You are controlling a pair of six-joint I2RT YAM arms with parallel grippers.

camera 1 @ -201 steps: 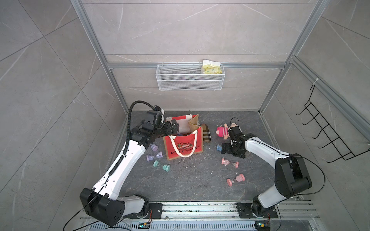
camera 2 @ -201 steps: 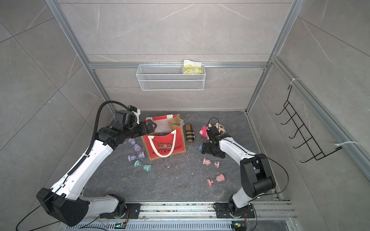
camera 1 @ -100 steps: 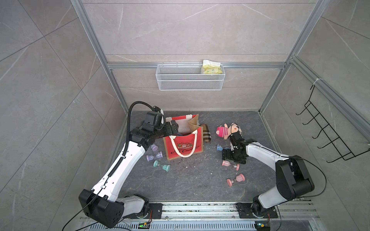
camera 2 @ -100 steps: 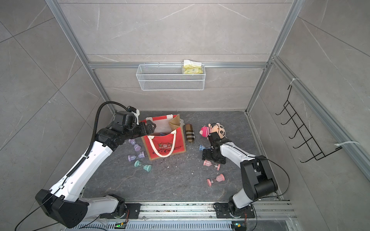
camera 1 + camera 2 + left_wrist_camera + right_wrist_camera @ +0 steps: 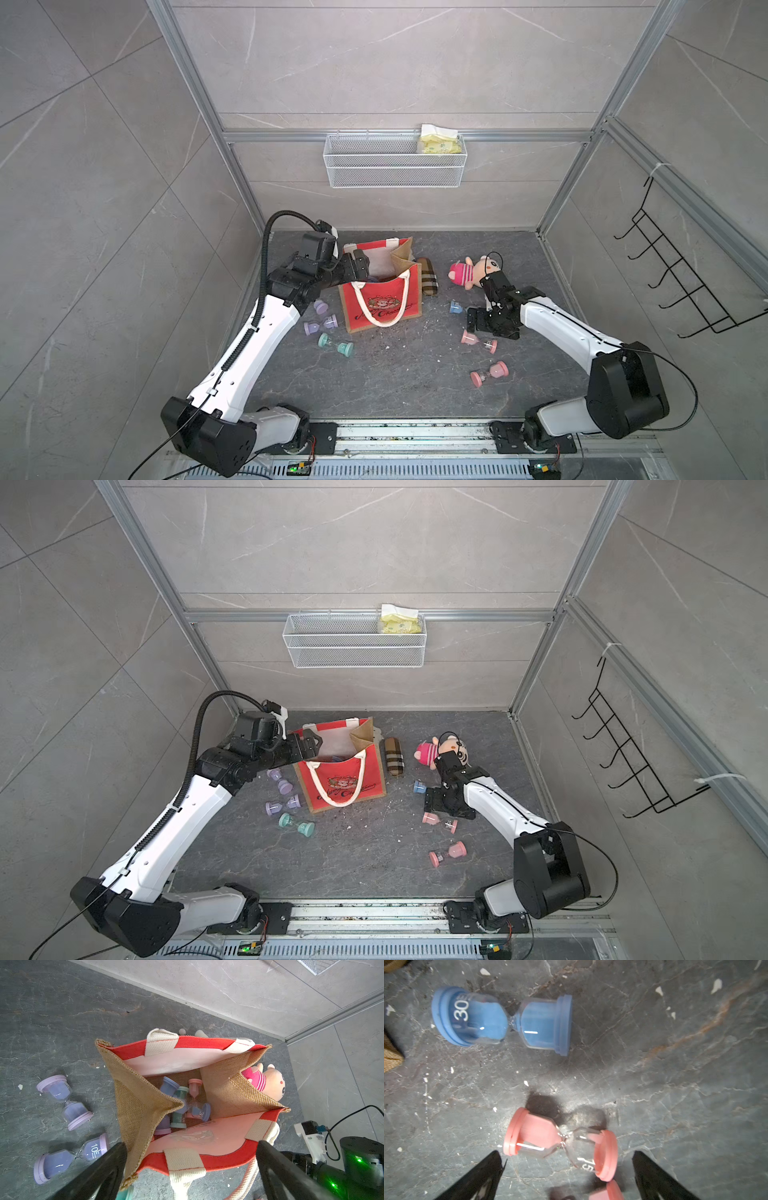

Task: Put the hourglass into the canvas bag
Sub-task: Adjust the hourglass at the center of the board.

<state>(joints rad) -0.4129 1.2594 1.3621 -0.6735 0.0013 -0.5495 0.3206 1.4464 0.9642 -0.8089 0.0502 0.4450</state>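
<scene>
Left end effector: released, fingers spread wide and empty, at the upper left rim of the canvas bag, facing down into its open mouth.
Right end effector: released, fingers spread wide, low over the pink hourglass, one finger off either end; no contact shows.
Pink hourglass: on its side on the surface, right of centre, outside the bag.
Canvas bag: upright, left of centre toward the far side; red panels, burlap sides, white rope handle hanging down the near panel.
Inside the bag: bagged hourglasses in blue, teal and pink, piled on the bottom.
Surface: dark grey stone-look slab with pale veins and scattered white crumbs.
Also on the surface: blue hourglass just beside the pink one; spare pink timer nearer; purple hourglasses and a teal hourglass left of the bag; plaid cylinder just right of the bag; plush toy further right.
Room: grey tiled walls in an aluminium frame; white wire basket on the far wall, yellow packet at its right end; black hook rack on the right wall.
Writing: "30" on the blue hourglass; "15" on the pink hourglass; "10" on one purple hourglass; "30" on a blue one in the bag.
Bag print: black script under a cartoon, too small to read.
</scene>
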